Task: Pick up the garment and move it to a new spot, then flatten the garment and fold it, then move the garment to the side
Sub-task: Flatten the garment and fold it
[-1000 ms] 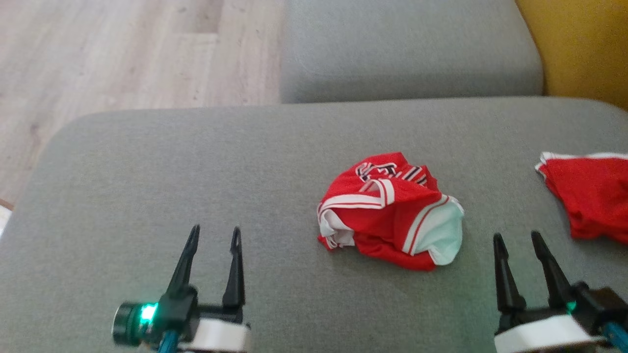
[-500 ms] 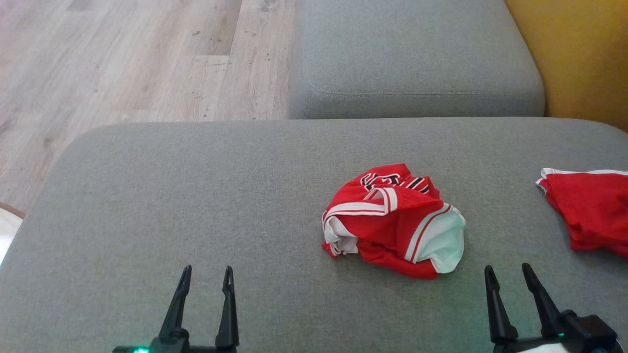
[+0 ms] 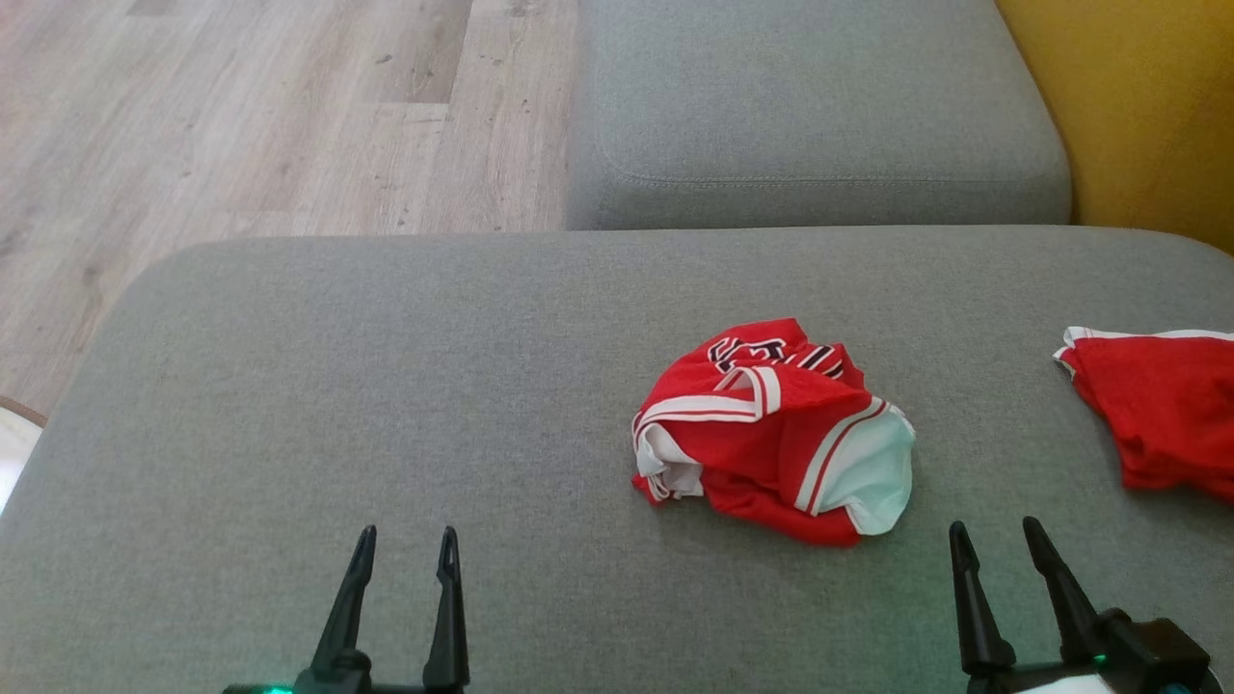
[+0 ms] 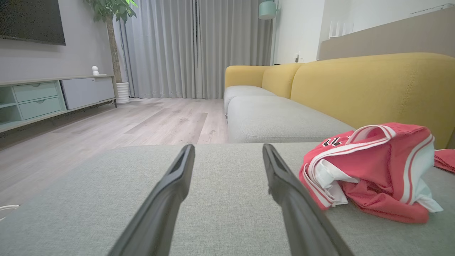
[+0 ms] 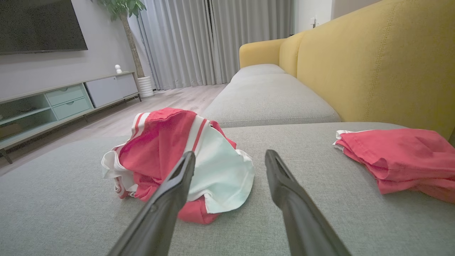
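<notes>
Garment (image 3: 771, 434) bunched right of cushion (image 3: 386, 386) centre, toward far edge. Right pincer (image 3: 994, 526) nearer, garment just forward-left of it; left pincer (image 3: 407, 532) well apart. Both released, empty.

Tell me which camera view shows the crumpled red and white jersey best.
The head view: the crumpled red and white jersey lies whole and uncovered. The left wrist view shows one side; in the right wrist view a finger of the right hand covers part.
</notes>
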